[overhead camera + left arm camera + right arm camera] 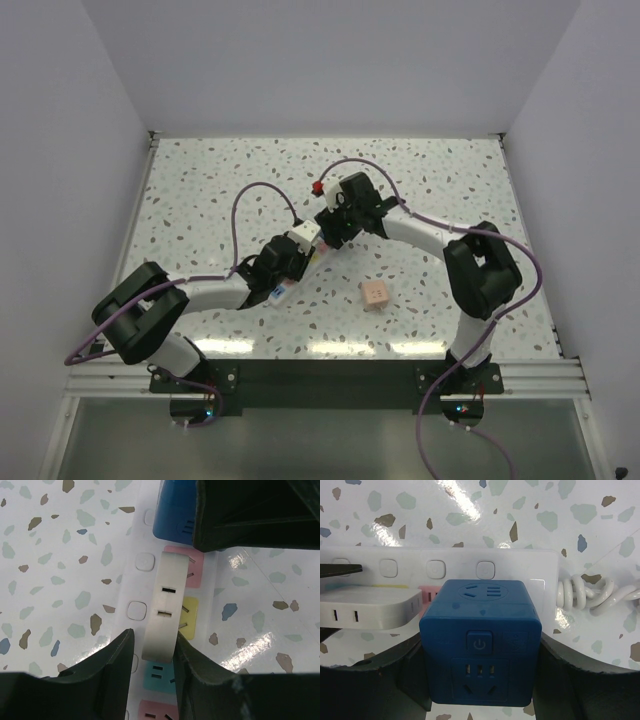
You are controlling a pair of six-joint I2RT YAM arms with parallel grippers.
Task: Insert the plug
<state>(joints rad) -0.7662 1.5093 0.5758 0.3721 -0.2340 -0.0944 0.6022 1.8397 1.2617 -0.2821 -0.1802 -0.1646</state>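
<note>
A white power strip with coloured sockets lies mid-table. A flat white plug sits over its yellow socket. My left gripper straddles the plug's near end, open. The right finger lies against the plug, and a thin gap shows beside the left finger. A blue cube plug stands on the strip next to the pink socket. My right gripper is shut on it, with a finger pressed to each side. From above, both grippers meet over the strip.
The strip's white cord coils off its right end. A red cable plug sits on the right gripper's camera. A small pink cube lies on the speckled table in front of the right arm. White walls enclose three sides.
</note>
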